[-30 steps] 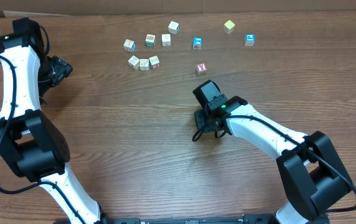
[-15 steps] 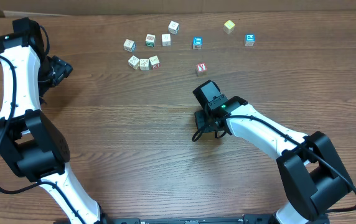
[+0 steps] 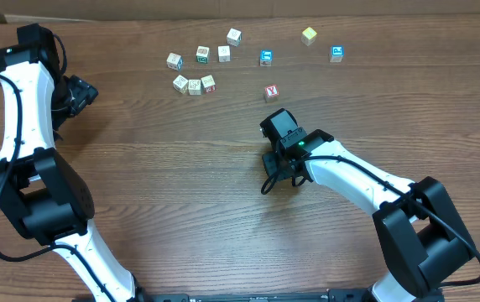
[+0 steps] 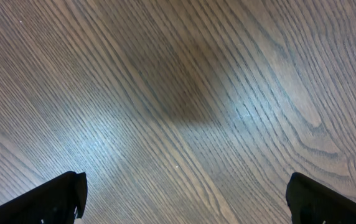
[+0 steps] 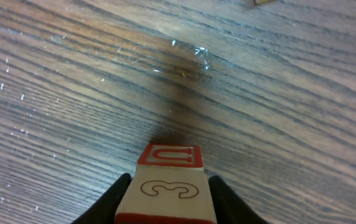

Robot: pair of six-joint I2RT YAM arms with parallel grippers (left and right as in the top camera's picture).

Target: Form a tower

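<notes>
Brown wood-grain table (image 3: 181,193), loose alphabet cubes (image 3: 224,54) strewn across the overhead frame's upper centre — a close row of three (image 3: 195,85) at left, red-lettered cube (image 3: 272,92) lowest — another cube at the right wrist frame's bottom centre.

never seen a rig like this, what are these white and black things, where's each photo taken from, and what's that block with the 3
These are two robot arms at a wooden table. The wide picture comes from a camera fixed above: the left arm is at the left, the right arm at the right, and lettered wooden cubes lie scattered at the far side. The other two come from cameras on the wrists, each looking past its own end effector, the two-fingered grasping part. The left end effector is open over the table. The right end effector has the cube marked 3 between its fingers. Whether they squeeze it or merely flank it, I cannot tell.
</notes>
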